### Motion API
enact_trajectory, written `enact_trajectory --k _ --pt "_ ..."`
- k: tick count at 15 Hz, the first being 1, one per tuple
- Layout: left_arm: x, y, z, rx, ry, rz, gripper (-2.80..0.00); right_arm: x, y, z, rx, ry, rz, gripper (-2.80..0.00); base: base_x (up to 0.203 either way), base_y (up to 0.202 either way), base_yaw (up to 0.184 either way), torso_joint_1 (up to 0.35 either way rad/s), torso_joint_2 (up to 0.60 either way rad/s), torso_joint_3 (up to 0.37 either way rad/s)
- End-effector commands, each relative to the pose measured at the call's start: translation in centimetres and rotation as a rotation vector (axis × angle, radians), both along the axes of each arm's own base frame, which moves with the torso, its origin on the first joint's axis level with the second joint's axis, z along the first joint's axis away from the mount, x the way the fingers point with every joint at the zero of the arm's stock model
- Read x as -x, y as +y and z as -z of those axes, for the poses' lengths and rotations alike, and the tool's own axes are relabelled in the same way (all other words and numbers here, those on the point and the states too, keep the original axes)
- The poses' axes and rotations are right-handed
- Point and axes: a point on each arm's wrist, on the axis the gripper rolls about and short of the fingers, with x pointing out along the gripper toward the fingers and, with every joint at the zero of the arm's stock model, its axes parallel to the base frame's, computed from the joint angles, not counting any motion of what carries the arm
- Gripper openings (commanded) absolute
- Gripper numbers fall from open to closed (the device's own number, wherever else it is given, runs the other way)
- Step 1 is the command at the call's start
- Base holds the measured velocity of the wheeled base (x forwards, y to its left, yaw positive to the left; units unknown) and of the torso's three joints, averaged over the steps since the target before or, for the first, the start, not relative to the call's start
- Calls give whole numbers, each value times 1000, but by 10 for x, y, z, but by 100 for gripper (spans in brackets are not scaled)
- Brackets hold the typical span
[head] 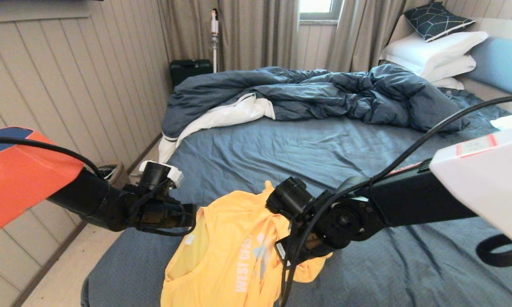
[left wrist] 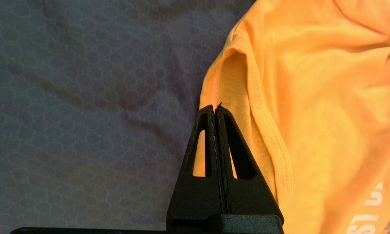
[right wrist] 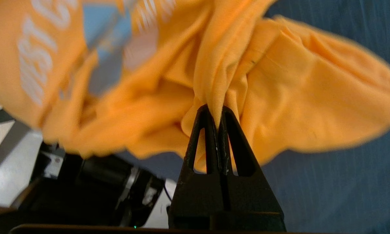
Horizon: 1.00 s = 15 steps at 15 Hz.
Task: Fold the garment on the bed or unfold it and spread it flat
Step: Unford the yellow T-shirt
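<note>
Your right gripper (right wrist: 216, 112) is clenched on a bunched fold of the garment (head: 230, 247), which hangs crumpled over the near end of the bed (head: 324, 149), well apart from the duvet (head: 324, 91). Your left gripper (left wrist: 214, 109) has its fingers pressed together at the shirt's neckline. That left pinch looks thin; pull the two grippers apart hard and the fabric may slip free, leaving the shirt bunched.

yellow garment (head: 221, 251), slate-blue bed (head: 307, 149), white pillows (head: 435, 51)

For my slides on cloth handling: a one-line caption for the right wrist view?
Right tool shut on a bunched fold of the yellow T-shirt, lifted above the blue sheet.
</note>
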Motion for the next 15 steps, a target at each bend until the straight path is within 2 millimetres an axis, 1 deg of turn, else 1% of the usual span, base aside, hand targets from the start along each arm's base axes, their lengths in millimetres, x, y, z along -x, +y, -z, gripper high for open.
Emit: enact_trajectory --k 1,3,4,6,8,10,13,15 --pt "2 1 -2 4 -3 0 -280 17 -15 -16 -14 -12 5 -280 0 0 0 0 0 0" --pt "3 1 -2 5 -13 -2 -280 42 -37 -20 0 8 9 -280 0 0 0 0 0 0" --pt "4 2 -4 8 -20 -2 -280 55 -49 -19 12 24 11 -280 0 0 0 0 0 0" --pt "6 2 -4 9 -21 0 -280 78 -71 -12 41 60 14 -280 0 0 0 0 0 0" --pt "6 2 -5 9 -21 0 -280 93 -87 0 63 86 25 -280 0 0 0 0 0 0" --pt "6 2 -4 9 -20 0 -280 101 -97 9 66 90 36 -280 0 0 0 0 0 0" --pt "6 1 -4 9 -18 3 -280 98 -95 16 57 81 37 -280 0 0 0 0 0 0" --pt "6 1 -4 9 -18 3 -280 96 -94 16 53 72 38 -280 0 0 0 0 0 0"
